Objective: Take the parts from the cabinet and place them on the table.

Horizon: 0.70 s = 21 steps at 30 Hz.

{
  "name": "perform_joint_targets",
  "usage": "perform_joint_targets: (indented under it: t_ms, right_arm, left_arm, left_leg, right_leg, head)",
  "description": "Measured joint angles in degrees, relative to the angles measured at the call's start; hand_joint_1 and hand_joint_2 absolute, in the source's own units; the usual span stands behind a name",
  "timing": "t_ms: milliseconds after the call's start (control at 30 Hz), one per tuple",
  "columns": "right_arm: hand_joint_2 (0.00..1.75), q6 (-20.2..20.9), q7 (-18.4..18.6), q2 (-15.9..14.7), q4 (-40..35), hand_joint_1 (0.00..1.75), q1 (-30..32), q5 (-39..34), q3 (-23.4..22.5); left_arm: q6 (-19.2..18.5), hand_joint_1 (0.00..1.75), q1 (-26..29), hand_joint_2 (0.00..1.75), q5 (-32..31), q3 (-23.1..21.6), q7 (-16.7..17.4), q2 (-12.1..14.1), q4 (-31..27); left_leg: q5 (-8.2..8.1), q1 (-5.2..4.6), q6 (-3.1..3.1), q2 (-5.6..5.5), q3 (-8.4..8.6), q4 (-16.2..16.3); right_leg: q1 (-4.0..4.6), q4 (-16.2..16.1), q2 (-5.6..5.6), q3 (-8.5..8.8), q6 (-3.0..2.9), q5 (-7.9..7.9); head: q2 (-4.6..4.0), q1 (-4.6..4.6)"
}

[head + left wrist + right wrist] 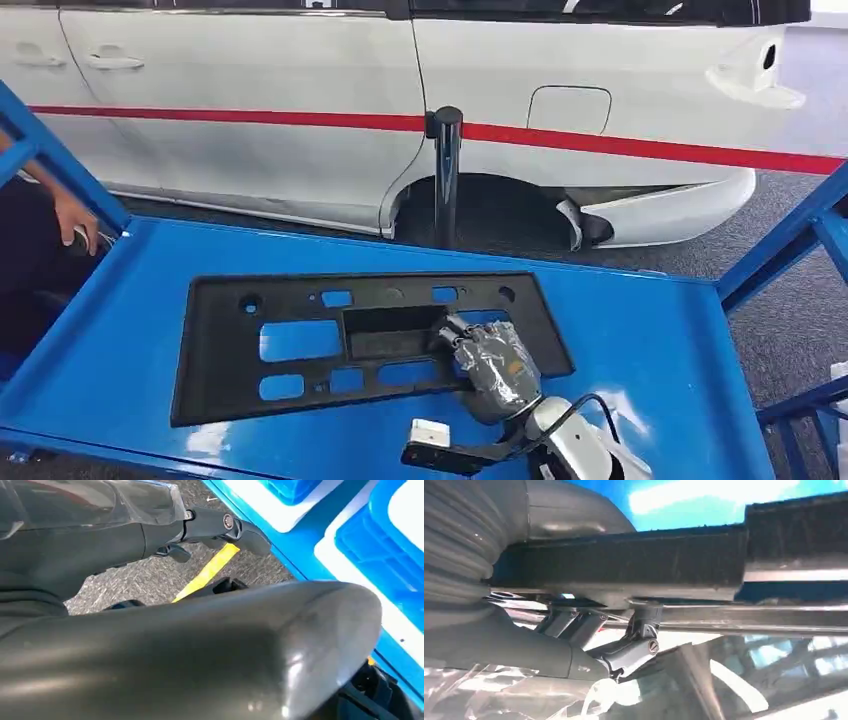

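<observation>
The robot's right hand (497, 368) grips the black panel (300, 345) at its central recess, the panel lying flat on the blue table (650, 340); releasing cleanly likely means lifting fingers straight off; left hand (210, 527) unclear

**Shiny blue table, dull black part**

The blue table (660, 340) looks like painted metal, smooth and shiny, with bright spots of light on it. The black part (300, 300) lying on it looks like plastic, dull and a bit grainy. The right hand (497, 365) is wrapped in crinkly clear plastic film. The white car (300, 70) is glossy. The floor (800, 330) is rough grey, maybe carpet.
</observation>
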Motion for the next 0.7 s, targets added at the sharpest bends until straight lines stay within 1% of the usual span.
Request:
perform_joint_targets:
  t_ms: [67, 100, 200, 267, 333, 433, 467, 600, 667, 700]
  right_arm:
    - [1.75, -5.1, -1.0, -0.4, -2.5, 1.75, 0.0, -1.4, -0.8]
    - [1.75, -6.9, -0.5, -0.6, -4.2, 1.75, -0.8, -3.1, -1.4]
    - [1.75, -7.3, 3.7, -1.4, -10.5, 1.75, -5.7, -9.9, -4.4]
    - [1.75, -7.5, 5.3, -2.0, -13.8, 1.75, -9.7, -13.6, -6.8]
    - [1.75, -8.1, 5.7, -2.4, -16.4, 1.75, -11.8, -15.8, -8.3]
    - [1.75, -8.7, 5.8, -2.8, -19.0, 1.75, -13.5, -16.4, -9.6]
    - [1.75, -9.3, 5.6, -2.9, -19.6, 1.75, -13.6, -16.8, -9.9]
    - [1.75, -12.6, 5.5, -3.6, -22.2, 1.75, -13.6, -18.6, -10.6]
    - [1.75, -13.5, 5.3, -3.8, -23.2, 1.75, -13.4, -18.9, -10.8]
    - [1.75, -13.8, 5.0, -3.8, -23.7, 1.75, -13.2, -19.1, -10.9]
  left_arm:
    - [0.9, 0.00, 0.1, 0.00, 0.0, 0.0, -0.8, 0.0, 0.0]
    - [1.0, 0.00, 0.0, 0.00, 0.0, 0.0, -1.3, 0.0, 0.0]
    - [0.6, 0.00, -0.2, 0.00, 0.4, 0.4, -2.6, 0.0, 0.0]
    - [-0.6, 0.00, -0.6, 0.00, 1.7, 0.9, -4.4, 0.0, 0.0]
    - [-1.5, 0.00, -0.8, 0.00, 2.9, 1.5, -6.4, -0.1, 0.0]
    - [-2.1, 0.00, -1.0, 0.00, 3.7, 2.3, -7.3, -0.4, 0.0]
    - [-2.9, 0.00, -1.0, 0.00, 4.6, 2.7, -8.5, -0.5, 0.0]
    - [-5.5, 0.00, -1.1, 0.00, 8.2, 4.5, -21.3, -0.9, -0.4]
    - [-5.7, 0.00, -1.3, 0.00, 8.7, 5.2, -23.3, -1.3, -0.5]
    - [-5.8, 0.00, -1.4, 0.00, 8.8, 5.6, -23.6, -1.5, -0.5]
  left_leg:
    - [0.02, -0.01, 0.00, -0.08, -0.09, 0.0]
    - [0.03, -0.01, 0.00, -0.09, -0.13, 0.0]
    - [0.05, -0.01, 0.00, -0.01, -0.21, 0.0]
    - [0.06, -0.01, -0.01, -0.02, -0.20, 0.0]
    - [0.06, -0.01, -0.01, -0.03, -0.22, 0.0]
    - [0.05, -0.01, -0.01, -0.04, -0.25, 0.0]
    - [0.05, -0.01, -0.01, -0.04, -0.26, 0.0]
    - [0.04, -0.01, -0.01, -0.07, -0.38, 0.0]
    - [0.04, 0.00, -0.01, -0.07, -0.39, 0.0]
    - [0.04, 0.00, -0.01, -0.07, -0.39, 0.0]
  right_leg:
    - [0.02, 0.0, -0.08, -0.05, 0.00, 0.00]
    - [0.02, 0.0, -0.10, -0.10, 0.00, 0.01]
    - [0.03, 0.0, 0.00, -0.22, -0.06, 0.06]
    - [0.04, 0.0, -0.03, -0.21, -0.06, 0.06]
    - [0.03, 0.0, -0.04, -0.21, -0.06, 0.06]
    - [0.04, 0.0, -0.05, -0.23, -0.06, 0.05]
    - [0.03, 0.0, -0.05, -0.25, -0.06, 0.05]
    - [0.03, 0.0, -0.08, -0.36, -0.06, 0.05]
    - [0.03, 0.0, -0.08, -0.36, -0.06, 0.05]
    - [0.02, 0.0, -0.09, -0.36, -0.06, 0.05]
  head:
    - [0.00, 0.02]
    - [0.00, 0.04]
    - [0.00, 0.07]
    - [0.00, 0.07]
    - [0.00, 0.09]
    - [0.00, 0.09]
    - [0.00, 0.09]
    - [0.00, 0.11]
    - [0.00, 0.09]
    - [0.00, 0.11]
